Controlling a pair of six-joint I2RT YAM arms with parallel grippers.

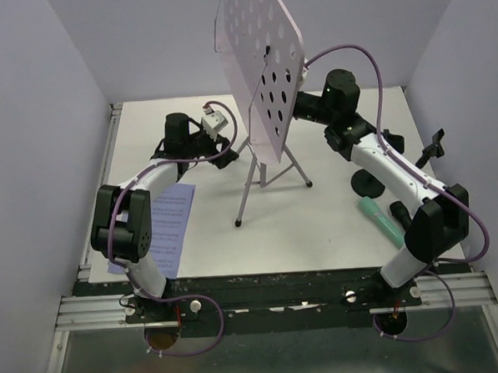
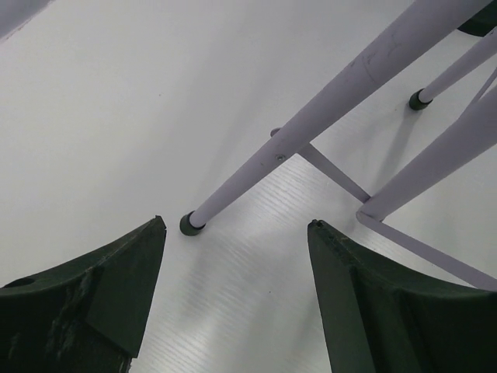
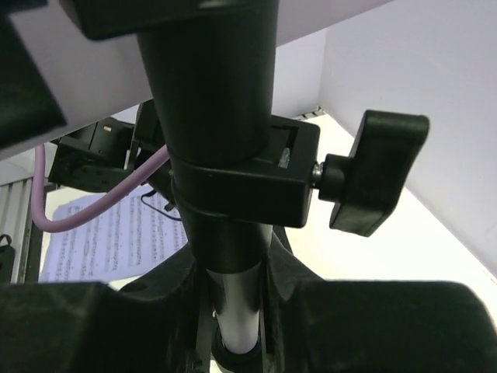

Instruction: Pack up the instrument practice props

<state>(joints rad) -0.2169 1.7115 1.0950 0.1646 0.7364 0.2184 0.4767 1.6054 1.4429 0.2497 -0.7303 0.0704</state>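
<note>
**L hand** [image 2: 237, 225]: fingers spread wide, holding nothing. It sits low over the white surface [image 1: 318, 225]. The black foot [image 2: 190, 224] of one leg of the silver tripod with pale perforated desk [image 1: 263, 81] lies just beyond the gap btwn the fingers, not touching either.

**R hand** [image 3: 233, 307]: closed on the tripod's silver centre tube, one finger tight on each side, just below a black collar clamp [image 3: 241, 183] w/ black wing knob [image 3: 377, 171].

**Tripod:** stands upright at surface ctr btwn the two arms, legs splayed, desk tilted.

**Printed sheet-music pages** [image 1: 172, 224]: flat on surface at L, beside L arm's elbow, well apart from tripod.

**Mint-green microphone** [image 1: 376, 212]: lies on surface at R, just beside R forearm. The black microphone [image 1: 398, 216] is next to it, partly hidden by the arm.

**Short black round-based pole** [image 1: 367, 182]: base on surface, near the mint-green microphone.
</note>
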